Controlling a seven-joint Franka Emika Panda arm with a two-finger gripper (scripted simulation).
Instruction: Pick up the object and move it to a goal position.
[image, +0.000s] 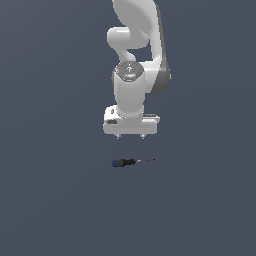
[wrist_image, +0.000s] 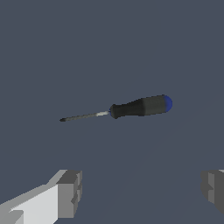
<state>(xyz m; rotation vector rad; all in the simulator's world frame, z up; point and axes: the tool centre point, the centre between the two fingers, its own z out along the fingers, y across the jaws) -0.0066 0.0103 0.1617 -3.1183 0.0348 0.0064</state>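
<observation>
One end effector (image: 130, 136) spread wide, one screwdriver (image: 131, 161) lying flat below

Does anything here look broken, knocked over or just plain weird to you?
Nothing stands out. The small screwdriver lies flat and whole on the grey floor, blue butt toward the exterior view's left. The hand hangs above it, open, touching nothing.

Plain dark slate-blue surface (image: 50, 200) filling both views, flat and featureless, evenly lit, soft diffuse light
</observation>
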